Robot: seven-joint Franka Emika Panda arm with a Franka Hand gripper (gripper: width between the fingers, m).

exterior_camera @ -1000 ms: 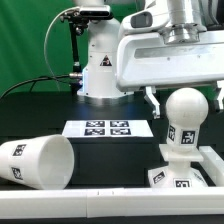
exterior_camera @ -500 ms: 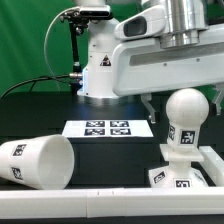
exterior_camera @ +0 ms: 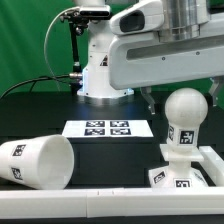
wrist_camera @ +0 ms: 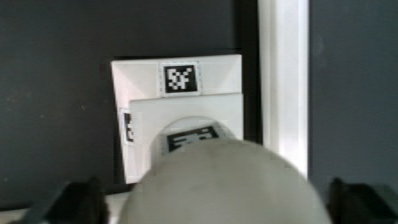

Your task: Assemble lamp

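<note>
Found shade (exterior_camera: 35,162) nearest, lying on its side on the bench (exterior_camera: 110,160) at the exterior view's left, mouth toward the exterior view's right, well apart from the other parts. Noted bulb (exterior_camera: 186,108) upright on its stem at the exterior view's right, apparently seated in the base (exterior_camera: 172,178). Saw jaws released, spread either side of the bulb head, grasping nothing. Logged marker board (exterior_camera: 106,128) flat behind. Judged bulb-to-base step still under way, shade fitting outstanding. Next: grasp the bulb, then screw it further into the base.

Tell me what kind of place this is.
Probably a robotics lab test bench: a green backdrop, a black table carrying a marker board, and a white lamp shade with a square tag.
</note>
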